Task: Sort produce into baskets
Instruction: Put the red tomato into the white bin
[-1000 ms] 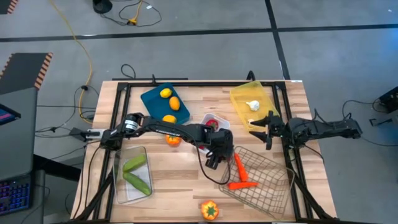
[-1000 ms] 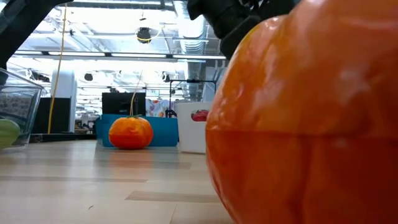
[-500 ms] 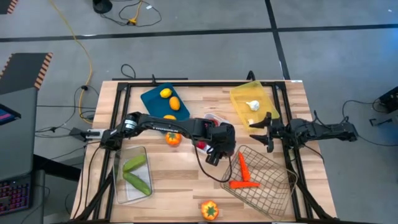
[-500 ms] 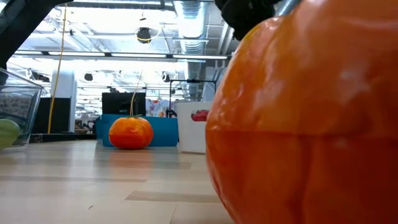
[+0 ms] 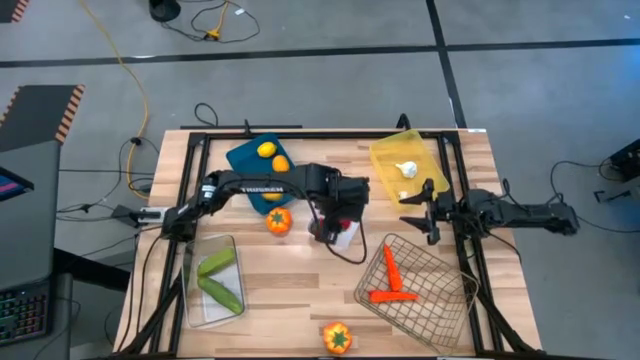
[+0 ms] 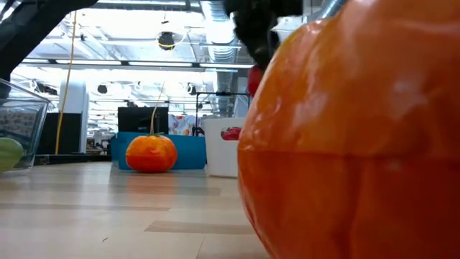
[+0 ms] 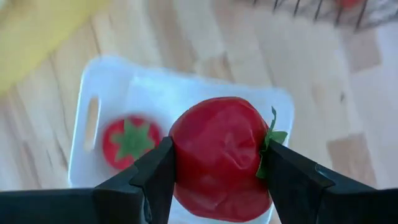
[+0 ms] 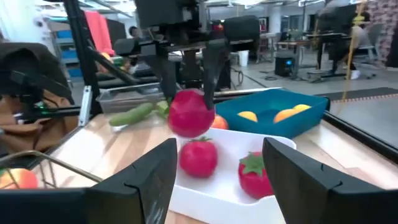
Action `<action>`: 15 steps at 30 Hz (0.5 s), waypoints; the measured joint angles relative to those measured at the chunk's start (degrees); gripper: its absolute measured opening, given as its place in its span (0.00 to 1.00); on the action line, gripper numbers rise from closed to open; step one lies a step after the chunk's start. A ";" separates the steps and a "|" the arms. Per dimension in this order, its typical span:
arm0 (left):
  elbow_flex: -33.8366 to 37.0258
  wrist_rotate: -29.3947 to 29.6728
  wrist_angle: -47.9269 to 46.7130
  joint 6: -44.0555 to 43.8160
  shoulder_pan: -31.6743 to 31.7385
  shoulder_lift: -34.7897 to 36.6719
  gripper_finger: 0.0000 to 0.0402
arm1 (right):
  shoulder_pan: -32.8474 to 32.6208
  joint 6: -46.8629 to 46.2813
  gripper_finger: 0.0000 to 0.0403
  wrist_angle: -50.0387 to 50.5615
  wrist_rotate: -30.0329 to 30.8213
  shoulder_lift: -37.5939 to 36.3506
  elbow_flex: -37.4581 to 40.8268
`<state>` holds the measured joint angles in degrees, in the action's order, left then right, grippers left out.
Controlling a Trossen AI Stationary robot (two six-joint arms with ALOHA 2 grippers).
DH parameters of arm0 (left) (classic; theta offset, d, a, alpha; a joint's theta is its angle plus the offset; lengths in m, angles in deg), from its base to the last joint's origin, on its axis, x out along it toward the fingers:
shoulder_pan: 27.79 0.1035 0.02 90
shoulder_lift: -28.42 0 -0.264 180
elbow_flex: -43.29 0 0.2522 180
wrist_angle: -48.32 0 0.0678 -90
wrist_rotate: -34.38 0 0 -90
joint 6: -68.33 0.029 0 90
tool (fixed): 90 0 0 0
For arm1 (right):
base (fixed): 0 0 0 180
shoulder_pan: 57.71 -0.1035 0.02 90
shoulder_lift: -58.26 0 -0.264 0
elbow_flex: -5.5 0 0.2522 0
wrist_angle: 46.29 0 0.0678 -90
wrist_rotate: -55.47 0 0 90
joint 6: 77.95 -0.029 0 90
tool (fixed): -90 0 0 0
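Left jaws [image 7: 217,171] pinching round red toy tomato [image 7: 219,157]; lower gently into white plastic tray [image 7: 112,84] at 12 o'clock, then release. Right jaws [image 8: 214,180] wide, empty.

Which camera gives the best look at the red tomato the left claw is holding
The left wrist view: the tomato fills it, pinched over the white tray. The right wrist view shows it smaller, the low view a sliver; the high view hides it.

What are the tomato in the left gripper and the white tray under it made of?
Tomato, held by the left gripper: looks like soft glossy plastic or rubber; its skin shows creases and sheen, with a moulded green leaf. White tray: probably rigid matte plastic, with rounded corners and a moulded handle slot.
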<state>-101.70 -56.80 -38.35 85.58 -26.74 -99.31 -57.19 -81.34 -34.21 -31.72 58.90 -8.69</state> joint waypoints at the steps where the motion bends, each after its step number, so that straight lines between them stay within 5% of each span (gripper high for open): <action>1: 0.10 0.02 -1.14 0.01 0.49 0.01 0.50 | 0.37 -0.04 0.66 0.06 -0.03 0.07 0.00; 15: 3.02 4.68 -1.94 -2.98 4.69 -0.03 0.59 | 2.29 -2.76 0.66 0.32 0.00 0.05 0.07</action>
<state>-98.68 -52.12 -40.29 82.60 -22.05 -99.34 -54.90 -84.10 -33.89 -31.72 58.95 -8.62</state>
